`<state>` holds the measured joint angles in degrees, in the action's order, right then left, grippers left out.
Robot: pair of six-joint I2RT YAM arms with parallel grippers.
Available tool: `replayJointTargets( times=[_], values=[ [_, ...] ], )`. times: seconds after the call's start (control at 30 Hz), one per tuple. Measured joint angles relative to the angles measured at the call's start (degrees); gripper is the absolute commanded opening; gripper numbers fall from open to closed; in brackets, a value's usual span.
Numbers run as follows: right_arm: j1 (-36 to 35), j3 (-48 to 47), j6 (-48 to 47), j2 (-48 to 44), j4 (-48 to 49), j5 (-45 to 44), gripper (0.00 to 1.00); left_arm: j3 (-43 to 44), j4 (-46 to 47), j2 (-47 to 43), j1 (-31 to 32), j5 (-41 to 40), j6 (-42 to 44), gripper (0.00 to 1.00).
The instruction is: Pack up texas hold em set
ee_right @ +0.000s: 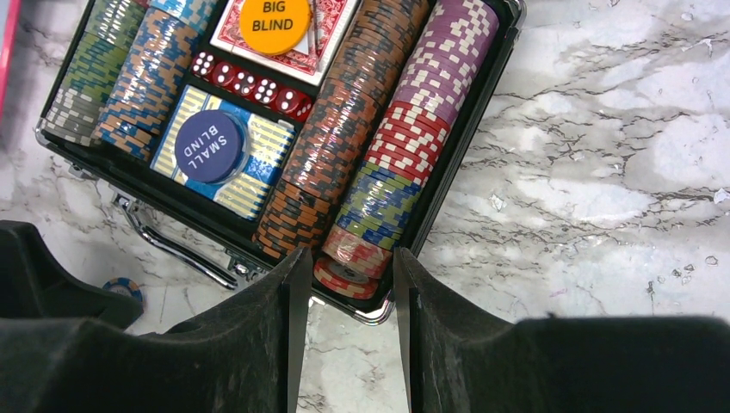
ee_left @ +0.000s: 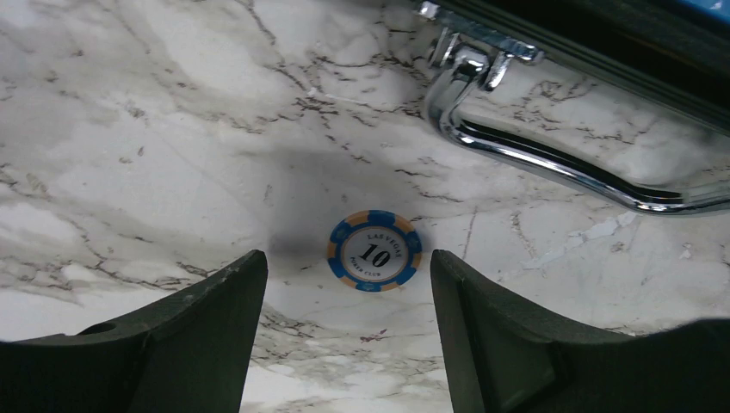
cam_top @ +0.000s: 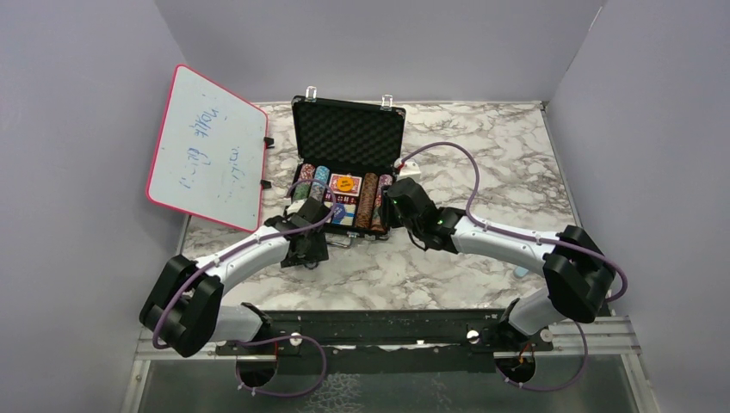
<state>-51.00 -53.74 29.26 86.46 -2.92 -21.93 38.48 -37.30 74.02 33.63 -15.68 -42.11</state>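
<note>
The black case of the texas hold em set lies open on the marble table, its lid standing up. Rows of striped chips, red dice, card decks, an orange button and a blue button fill it. A blue "10" chip lies flat on the table near the chrome handle. My left gripper is open just short of that chip, touching nothing. My right gripper stands open at the case's near right corner. A tilted red chip at the end of the row sits between its fingertips, with a gap on one side.
A pink-framed whiteboard leans against the left wall, close to the case. A small white cable mount on my right gripper shows by the case's right side. A small pale blue item is on the table near the right arm. Grey walls enclose three sides.
</note>
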Motion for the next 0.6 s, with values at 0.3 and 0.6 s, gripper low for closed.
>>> replayJointTargets(
  times=[0.3,0.6],
  values=[
    [0.02,0.0,-0.33,-0.76,0.0,-0.04,0.43,0.24,4.46,3.23,-0.63,3.65,2.05,0.56],
    [0.02,0.0,-0.35,-0.76,-0.02,-0.04,0.43,1.99,3.26,5.51,-1.05,3.72,2.34,0.5]
  ],
)
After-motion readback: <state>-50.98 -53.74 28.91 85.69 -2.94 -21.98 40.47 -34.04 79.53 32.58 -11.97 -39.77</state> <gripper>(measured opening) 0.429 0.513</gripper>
